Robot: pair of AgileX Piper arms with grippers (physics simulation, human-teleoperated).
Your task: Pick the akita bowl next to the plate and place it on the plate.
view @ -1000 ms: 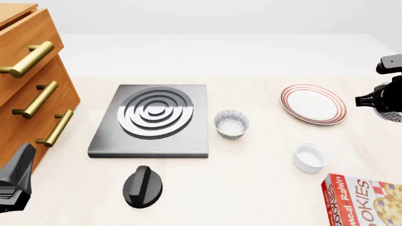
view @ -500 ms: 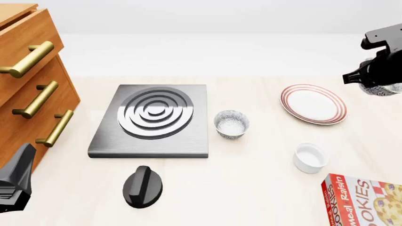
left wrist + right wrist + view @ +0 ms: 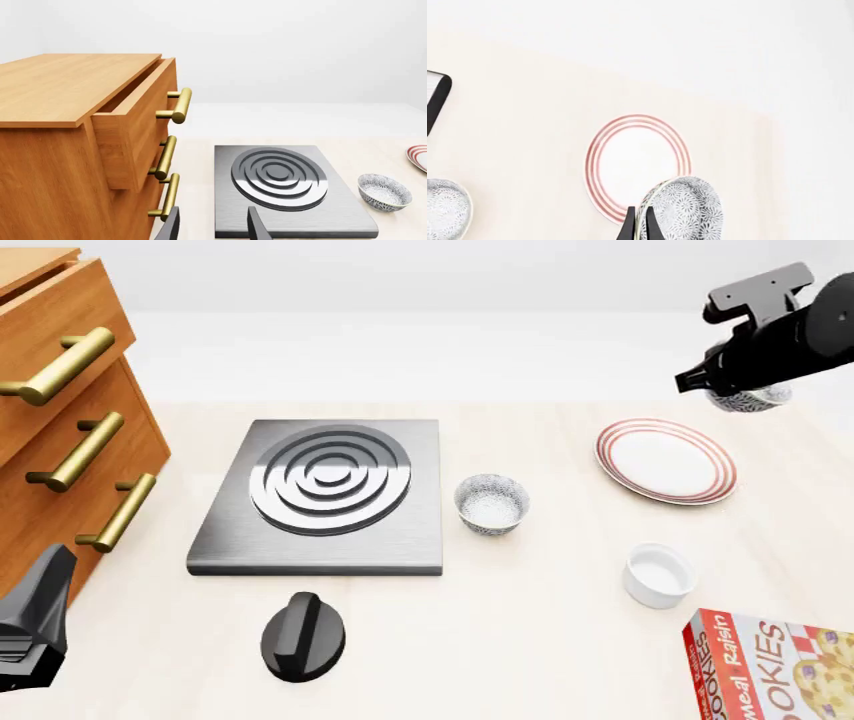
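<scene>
Right end effector [image 3: 638,225] pinched on akita bowl [image 3: 684,210] rim, held above plate [image 3: 665,460]. Left end effector [image 3: 212,225] open, empty. Second speckled bowl [image 3: 491,503] sits beside stove plate [image 3: 327,495].

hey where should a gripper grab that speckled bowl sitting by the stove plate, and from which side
Take the akita bowl by its rim, coming straight down from above. It sits upright with its mouth open, so one jaw can go inside and one outside the thin wall. The side away from the stove plate has more room.

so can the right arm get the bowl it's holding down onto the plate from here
Probably yes: the right gripper holds the bowl by its rim above the plate, which is bare, with nothing between them.
</scene>
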